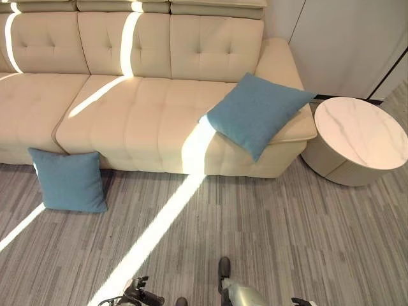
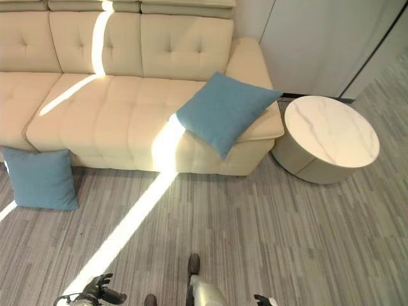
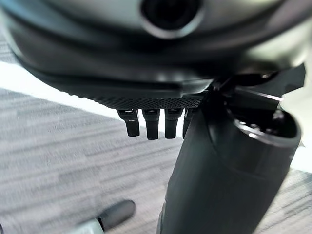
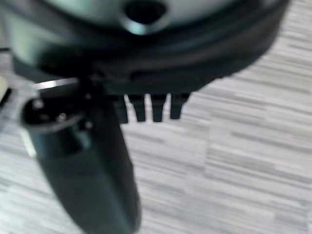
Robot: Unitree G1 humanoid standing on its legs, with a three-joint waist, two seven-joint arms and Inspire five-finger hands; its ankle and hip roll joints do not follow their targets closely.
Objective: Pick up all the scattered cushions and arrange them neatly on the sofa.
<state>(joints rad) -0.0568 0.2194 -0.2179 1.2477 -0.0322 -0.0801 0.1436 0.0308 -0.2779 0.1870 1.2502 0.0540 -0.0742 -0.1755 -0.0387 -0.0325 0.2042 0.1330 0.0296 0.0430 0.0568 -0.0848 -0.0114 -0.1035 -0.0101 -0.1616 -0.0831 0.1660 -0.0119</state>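
Note:
One blue cushion (image 1: 258, 113) lies tilted on the right end of the cream sofa (image 1: 127, 121), its corner hanging over the seat's front edge. A second blue cushion (image 1: 69, 180) stands on the grey floor, leaning against the sofa's front near the left. Both hands are low and well short of the cushions. My left hand (image 3: 146, 87) is open, its fingers (image 3: 152, 124) straight over bare floor, and it holds nothing. My right hand (image 4: 146, 63) is also open and empty, its fingers (image 4: 146, 108) straight above the floor. The left hand (image 1: 137, 294) also shows at the left eye view's bottom edge.
A round side table (image 1: 360, 131) with a white marble top stands right of the sofa's arm. White wall panels (image 1: 344, 38) rise behind it. A bright strip of sunlight (image 1: 159, 229) crosses the grey striped floor and the sofa seat.

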